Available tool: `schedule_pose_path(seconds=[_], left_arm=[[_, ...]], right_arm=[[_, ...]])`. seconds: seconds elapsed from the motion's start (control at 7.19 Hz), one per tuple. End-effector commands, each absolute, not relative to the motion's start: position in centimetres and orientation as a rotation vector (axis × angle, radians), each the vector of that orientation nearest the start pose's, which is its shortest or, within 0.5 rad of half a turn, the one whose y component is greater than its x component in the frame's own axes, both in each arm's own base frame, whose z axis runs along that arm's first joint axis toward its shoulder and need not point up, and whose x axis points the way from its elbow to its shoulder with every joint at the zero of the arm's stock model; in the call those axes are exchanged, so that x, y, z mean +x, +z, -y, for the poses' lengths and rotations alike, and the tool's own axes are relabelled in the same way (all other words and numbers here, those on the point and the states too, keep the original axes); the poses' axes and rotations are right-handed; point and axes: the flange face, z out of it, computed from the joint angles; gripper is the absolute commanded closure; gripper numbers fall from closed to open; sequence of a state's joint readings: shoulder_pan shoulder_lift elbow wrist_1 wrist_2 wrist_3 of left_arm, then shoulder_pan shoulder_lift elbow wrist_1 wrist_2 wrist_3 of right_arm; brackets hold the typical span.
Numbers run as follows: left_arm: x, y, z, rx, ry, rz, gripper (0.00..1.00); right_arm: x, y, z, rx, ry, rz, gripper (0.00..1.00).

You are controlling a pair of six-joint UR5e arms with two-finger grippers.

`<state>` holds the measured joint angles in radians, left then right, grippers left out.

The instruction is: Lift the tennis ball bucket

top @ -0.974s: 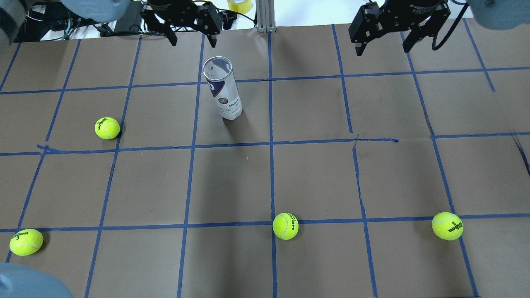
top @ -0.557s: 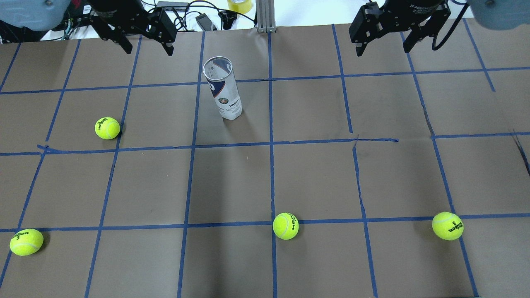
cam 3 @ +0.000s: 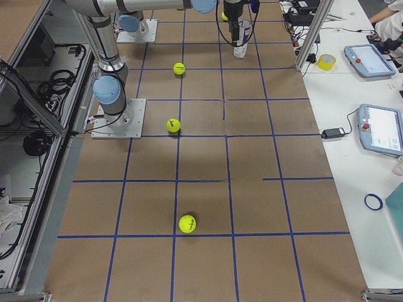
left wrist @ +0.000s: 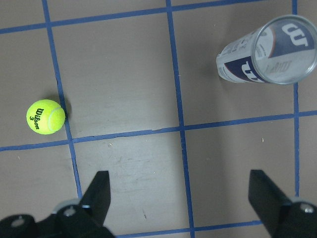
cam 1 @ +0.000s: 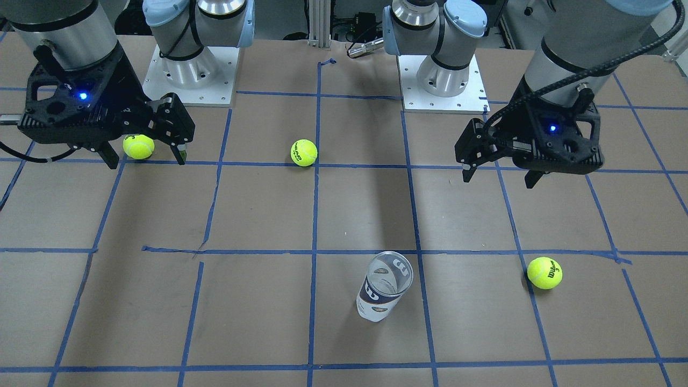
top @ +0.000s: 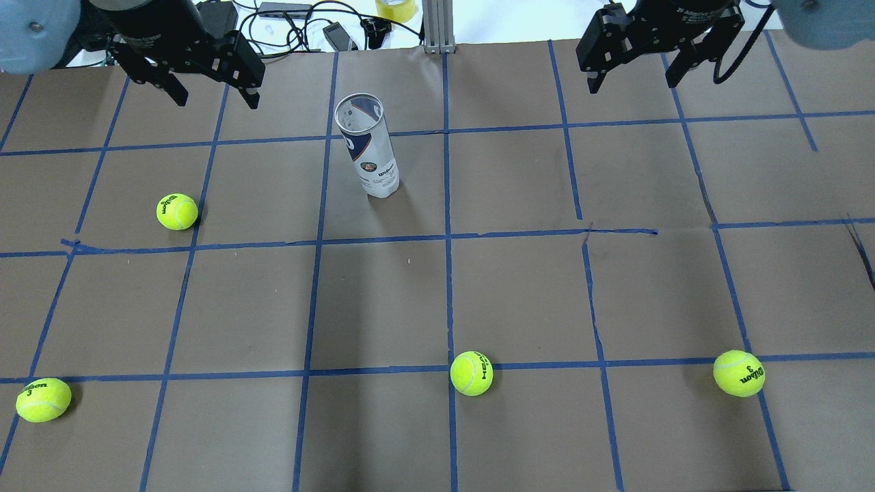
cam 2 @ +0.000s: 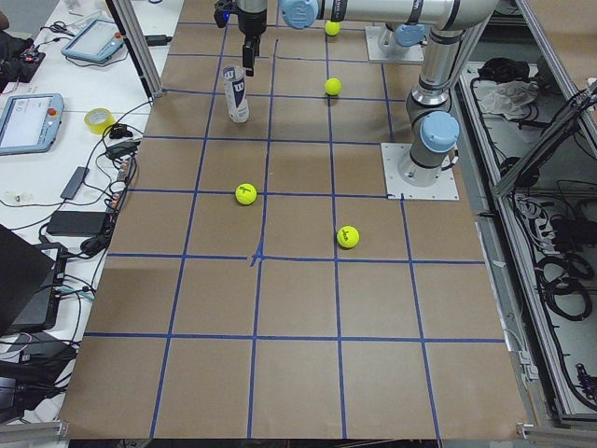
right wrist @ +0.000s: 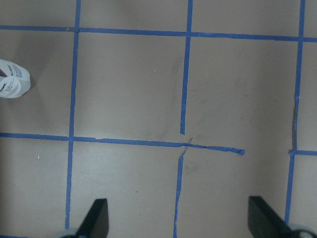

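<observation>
The tennis ball bucket (top: 367,147) stood upright on the table (top: 519,294). Its open mouth faced up, and its navy-and-white label showed through the clear wall. It sat on the part of the table far from the robot's bases, just to the robot's left of the central blue tape line (top: 449,273). Its base lay inside one grid square. Nothing was touching it.

The left gripper (top: 217,102) hung high above the middle of the table, to the left of the bucket and clear of it. Its fingers (left wrist: 96,193) were spread wide with nothing between them. In the left wrist view the bucket appeared ahead and off to one side, outside the span of the fingers.

The right gripper (top: 632,85) hung over the middle of the table's right half, well apart from the bucket. Its fingers (right wrist: 96,215) were likewise spread wide and held nothing.

Four yellow-green tennis balls (top: 177,211) lay loose on the brown paper. The first was on the left, nearest the bucket but well apart from it. A second ball (top: 43,400) lay at the near left corner. A third ball (top: 471,373) lay beside the central line on the near side. A fourth ball (top: 738,373) lay at the near right.

A roll of yellow tape (top: 395,8) lay on the bench beyond the table.
</observation>
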<state>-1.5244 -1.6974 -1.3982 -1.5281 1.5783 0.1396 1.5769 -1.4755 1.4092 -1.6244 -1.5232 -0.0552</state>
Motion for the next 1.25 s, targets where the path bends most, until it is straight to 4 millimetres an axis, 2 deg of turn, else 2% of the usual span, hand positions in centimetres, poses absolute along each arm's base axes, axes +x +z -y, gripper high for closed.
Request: schedule_pose_path(seconds=[0.0,0.14,0.42,0.56,0.7,1.11], left_arm=[[-9.8,51.3,55.0,0.125,-0.105,-3.063,0.00],[-9.9,50.1,54.2,0.126,-0.046,-3.077,0.00],[-10.1,51.5,51.6,0.126,-0.027,-3.108,0.00],[-9.5,52.0,51.0,0.104,-0.018,-3.134,0.00],[-8.5,52.3,51.1,0.065,-0.039,-3.208,0.00],[-8.3,51.6,50.5,0.071,-0.013,-3.189,0.00]], right_arm=[[14.1,52.4,54.1,-0.099,-0.182,-3.090,0.00],[14.1,52.4,54.1,-0.101,-0.182,-3.090,0.00],[14.1,52.4,54.1,-0.101,-0.180,-3.092,0.00],[14.1,52.4,54.1,-0.101,-0.180,-3.090,0.00],[14.1,52.5,54.1,-0.101,-0.182,-3.090,0.00],[14.1,52.0,53.9,-0.101,-0.173,-3.092,0.00]])
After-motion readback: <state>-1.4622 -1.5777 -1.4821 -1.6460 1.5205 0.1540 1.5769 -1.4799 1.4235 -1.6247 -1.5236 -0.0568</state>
